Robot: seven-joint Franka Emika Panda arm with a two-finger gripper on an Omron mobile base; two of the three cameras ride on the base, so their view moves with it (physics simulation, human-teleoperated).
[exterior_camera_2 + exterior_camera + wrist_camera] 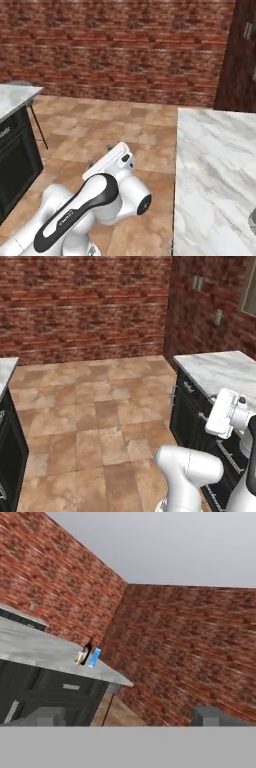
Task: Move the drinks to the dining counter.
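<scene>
White Franka Panda arm with dark joints (190,471) is folded up close over its base, rounded white elbow link low in the left base view, dark-striped forearm link (75,210) running diagonally up in the right base view. The white boxy hand housing (222,412) sits raised at the arm's end, tilted, angled upward and outward. Two-finger gripper with small dark finger tips (130,716) shows at the bottom of the hand view, tips (47,716) set wide apart with nothing between them, so jaws stand spread and empty. Hand view is rolled, so the wrist is twisted off level.
</scene>
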